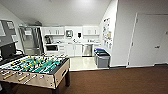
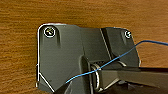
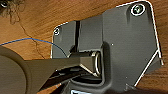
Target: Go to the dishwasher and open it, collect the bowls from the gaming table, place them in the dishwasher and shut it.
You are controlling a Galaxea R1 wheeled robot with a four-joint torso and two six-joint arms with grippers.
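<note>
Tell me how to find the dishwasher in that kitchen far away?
Look past the foosball table to the little kitchen with white cabinets along its back wall. The dishwasher sits under the counter, just left of the grey bins. It's the only shiny silver front among white doors.

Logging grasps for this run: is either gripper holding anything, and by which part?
It cannot be told: the wrist views show a dark grey plate on a wood-grain surface, but not clearly whether the fingers hold it.
</note>
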